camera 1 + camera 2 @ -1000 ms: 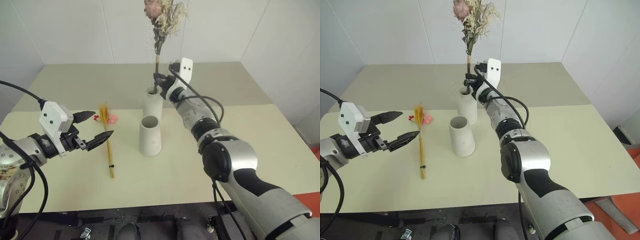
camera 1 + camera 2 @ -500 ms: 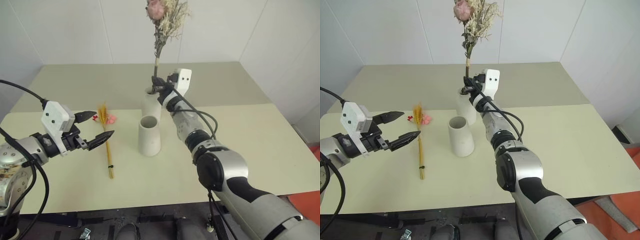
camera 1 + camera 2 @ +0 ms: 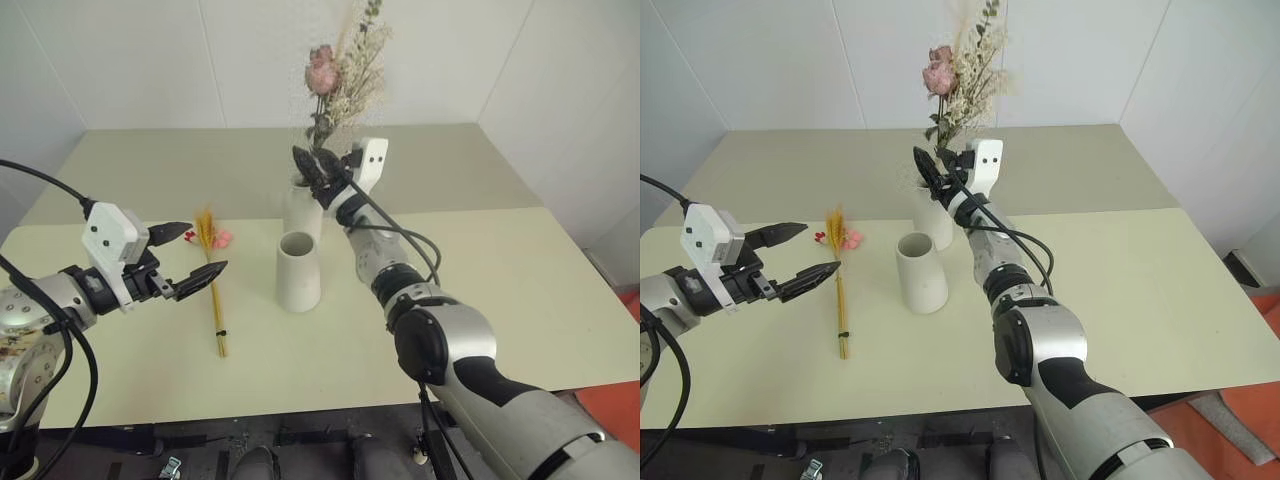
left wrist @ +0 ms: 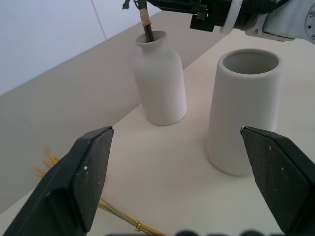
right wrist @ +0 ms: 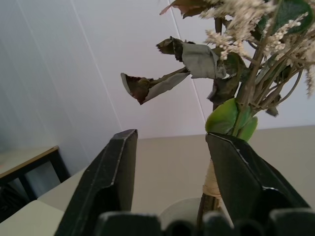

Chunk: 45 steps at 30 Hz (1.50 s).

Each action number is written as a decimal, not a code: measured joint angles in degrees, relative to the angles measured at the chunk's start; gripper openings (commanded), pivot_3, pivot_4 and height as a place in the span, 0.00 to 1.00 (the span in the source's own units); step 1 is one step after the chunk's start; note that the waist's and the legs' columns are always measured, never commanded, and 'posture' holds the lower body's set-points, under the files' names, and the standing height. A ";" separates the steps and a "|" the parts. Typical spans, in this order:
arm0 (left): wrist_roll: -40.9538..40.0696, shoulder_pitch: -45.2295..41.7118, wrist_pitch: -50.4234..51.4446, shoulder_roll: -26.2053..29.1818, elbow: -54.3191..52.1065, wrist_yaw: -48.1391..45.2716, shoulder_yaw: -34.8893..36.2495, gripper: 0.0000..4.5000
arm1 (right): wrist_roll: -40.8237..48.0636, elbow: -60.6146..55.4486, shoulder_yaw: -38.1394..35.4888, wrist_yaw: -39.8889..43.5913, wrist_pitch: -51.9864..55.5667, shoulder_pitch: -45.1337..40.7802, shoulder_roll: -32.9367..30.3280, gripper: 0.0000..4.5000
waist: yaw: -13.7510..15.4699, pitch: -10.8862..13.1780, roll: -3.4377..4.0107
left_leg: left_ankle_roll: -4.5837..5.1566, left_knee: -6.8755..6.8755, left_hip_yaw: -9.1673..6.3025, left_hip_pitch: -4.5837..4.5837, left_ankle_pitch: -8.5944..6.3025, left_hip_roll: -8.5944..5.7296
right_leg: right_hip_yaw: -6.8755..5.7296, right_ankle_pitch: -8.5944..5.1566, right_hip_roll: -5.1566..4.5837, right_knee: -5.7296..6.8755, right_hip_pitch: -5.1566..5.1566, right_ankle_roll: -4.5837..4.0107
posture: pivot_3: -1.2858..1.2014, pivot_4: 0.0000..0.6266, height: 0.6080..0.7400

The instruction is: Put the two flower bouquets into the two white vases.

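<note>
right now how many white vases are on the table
2. The narrow-necked vase stands farther back, with the rose bouquet in it. The wide-mouthed vase stands nearer, empty, just in front of it.

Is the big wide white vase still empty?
Yes, the wide vase has nothing in its open mouth, and the slim yellow bouquet lies on the table.

Silver-grey robot arms with black fingers

Each arm has rounded silver and black segments and loose black cables; a white block with two small dark holes sits behind the left gripper (image 3: 190,255) and the right gripper (image 3: 318,168).
</note>
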 measured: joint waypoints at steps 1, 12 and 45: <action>0.10 -0.11 -0.02 0.00 0.26 -0.02 -0.04 1.00 | -0.19 -0.08 0.24 -0.02 -0.32 0.32 -0.10 0.78 | 0.00 0.00 0.00 | 0.00 0.00 0.00 0.00 0.00 0.00 | 0.00 0.00 0.00 0.00 0.00 0.00 | 0.52 0.24 1.00; 0.73 -0.65 -0.06 -0.51 0.57 -0.47 -0.26 1.00 | -0.80 -3.95 1.95 4.41 -2.33 4.70 -3.20 0.78 | 0.08 0.00 0.00 | -0.01 0.00 0.00 0.00 0.00 0.00 | 0.00 0.00 -0.01 0.00 0.02 0.00 | 0.52 0.24 1.00; 13.32 -29.60 59.30 -23.61 11.71 41.56 -8.30 1.00 | 16.91 -84.42 24.04 18.10 95.73 17.82 -45.62 0.78 | 1.85 -0.02 -0.06 | 0.01 0.10 -0.17 0.14 0.01 -0.30 | 0.05 -0.02 -0.08 -0.23 0.17 0.04 | 0.52 0.24 1.00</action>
